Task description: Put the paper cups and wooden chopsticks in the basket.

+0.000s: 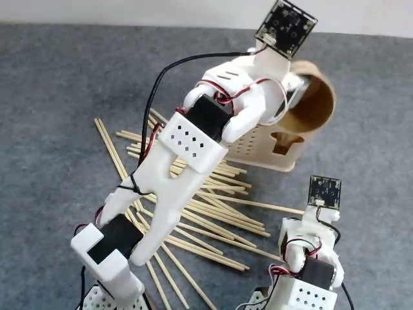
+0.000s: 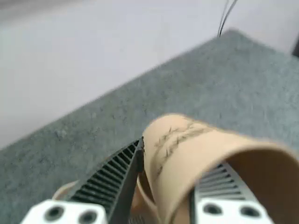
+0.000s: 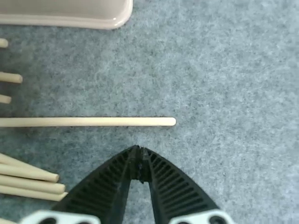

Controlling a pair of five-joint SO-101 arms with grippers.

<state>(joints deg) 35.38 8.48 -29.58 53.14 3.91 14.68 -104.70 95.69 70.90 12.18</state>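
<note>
In the upper right of the high view, the left fingers (image 2: 117,177) grasp a paper cup (image 1: 316,97) above the basket (image 1: 268,152), probably for dropping. Lower right, the right fingers (image 3: 163,186) are clenched empty near chopsticks (image 1: 193,213) on the counter (image 1: 64,97).

The paper cup (image 2: 187,149) looks matt, chopsticks (image 3: 88,122) smooth wood, table cover (image 3: 224,70) rough cloth.

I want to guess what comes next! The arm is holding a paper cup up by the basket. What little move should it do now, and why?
Probably lower the paper cup toward the opening of the basket. The fingers of the left gripper pinch the cup's wall, holding it on its side up near the basket's edge, so letting go now might make it tumble out.
</note>
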